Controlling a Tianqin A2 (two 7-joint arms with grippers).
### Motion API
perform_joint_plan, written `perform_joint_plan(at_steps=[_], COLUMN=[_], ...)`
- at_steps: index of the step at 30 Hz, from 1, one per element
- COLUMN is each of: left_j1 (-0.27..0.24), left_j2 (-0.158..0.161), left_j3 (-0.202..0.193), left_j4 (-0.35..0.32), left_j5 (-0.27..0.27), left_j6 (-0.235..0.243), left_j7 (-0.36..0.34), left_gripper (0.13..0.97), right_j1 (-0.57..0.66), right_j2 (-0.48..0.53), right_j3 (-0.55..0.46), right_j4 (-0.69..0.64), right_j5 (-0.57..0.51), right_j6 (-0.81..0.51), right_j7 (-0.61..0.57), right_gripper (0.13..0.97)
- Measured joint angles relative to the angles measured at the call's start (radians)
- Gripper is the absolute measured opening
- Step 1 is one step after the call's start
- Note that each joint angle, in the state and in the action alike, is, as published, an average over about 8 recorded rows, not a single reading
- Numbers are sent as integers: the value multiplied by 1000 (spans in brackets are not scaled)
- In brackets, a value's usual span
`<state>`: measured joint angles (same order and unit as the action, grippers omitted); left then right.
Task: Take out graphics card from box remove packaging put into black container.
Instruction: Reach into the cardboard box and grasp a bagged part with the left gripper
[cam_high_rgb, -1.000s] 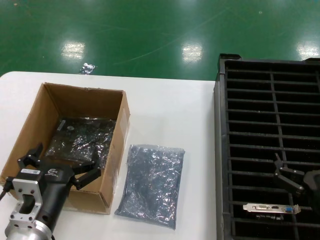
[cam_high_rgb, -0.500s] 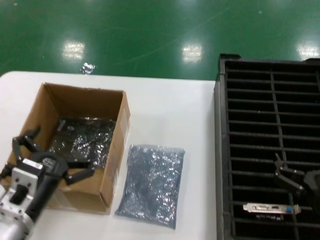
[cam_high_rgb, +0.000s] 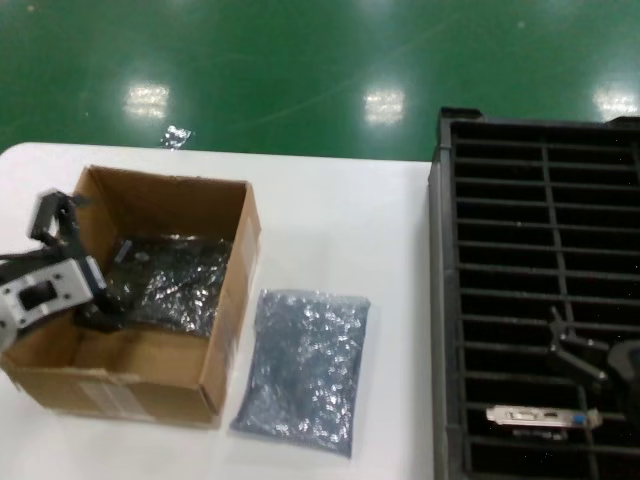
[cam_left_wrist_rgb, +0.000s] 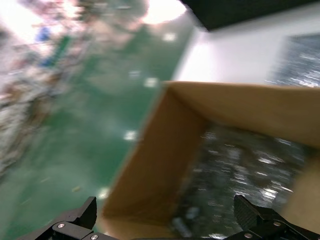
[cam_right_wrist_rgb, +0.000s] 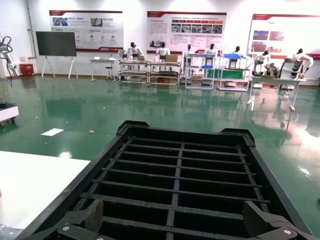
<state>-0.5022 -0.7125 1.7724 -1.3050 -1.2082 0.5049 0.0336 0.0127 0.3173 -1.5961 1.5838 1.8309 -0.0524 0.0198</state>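
- Graphics card (cam_high_rgb: 543, 415): standing on edge in a near slot of the black container (cam_high_rgb: 500, 260); only its silver end bracket with ports, one of them blue, shows above the ribs.
- Second bagged item (cam_high_rgb: 165, 283): a dark, flat object in crinkly plastic lying on the floor of the box (cam_high_rgb: 228, 300); what the bag holds cannot be made out.
- Box: open brown cardboard, on the left part of the white table (cam_high_rgb: 340, 210), well apart from the black container at the table's right edge.
- Packaging (cam_high_rgb: 303, 356): grey-silver bag lying flat on the table, just beside the box's right wall, between box and container.
- Left gripper (cam_high_rgb: 72, 268): at the box's left wall, reaching over the rim into the box interior; its fingers are spread apart, one tip raised above the wall, the other low beside the bagged item. In the left wrist view the two tips (cam_left_wrist_rgb: 162, 220) stand wide apart with the box's inner wall and the shiny bag between them.
- Right gripper (cam_high_rgb: 585, 355): above the near slots of the black container, just beyond the card's bracket; fingers parted and holding nothing. The right wrist view shows its tips (cam_right_wrist_rgb: 175, 222) spread wide over the ribbed crate.
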Motion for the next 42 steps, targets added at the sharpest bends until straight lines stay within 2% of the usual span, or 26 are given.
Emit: perform_joint_plan(at_steps=[3,6,8,11,14,18,22,28,34,38,42], left_j1=[-109,-206,-260,-328,-380,-431,-464,-496,-513,-512,-502], left_j2=[4,29,52,91,129,179,220,267,291,292,283], left_j3=[74,140,176,217,245,262,262,240,223,224,233], left_j4=[103,224,305,422,525,646,740,844,897,895,870], left_j5=[16,28,35,38,34,14,-19,-81,-125,-135,-129], left_j6=[102,171,197,212,202,163,119,56,19,9,8], left_j7=[80,174,238,337,435,566,687,850,950,966,951], left_gripper=[966,966,966,966,964,959,956,902,885,816,747], right_j1=[0,0,0,0,0,0,0,0,0,0,0], right_j2=[0,0,0,0,0,0,0,0,0,0,0], right_j3=[0,0,0,0,0,0,0,0,0,0,0], right_j4=[0,0,0,0,0,0,0,0,0,0,0], right_j5=[0,0,0,0,0,0,0,0,0,0,0], right_j6=[0,0,0,0,0,0,0,0,0,0,0], right_j7=[0,0,0,0,0,0,0,0,0,0,0], right_gripper=[966,966,966,966,966,966,966,966,966,966,966])
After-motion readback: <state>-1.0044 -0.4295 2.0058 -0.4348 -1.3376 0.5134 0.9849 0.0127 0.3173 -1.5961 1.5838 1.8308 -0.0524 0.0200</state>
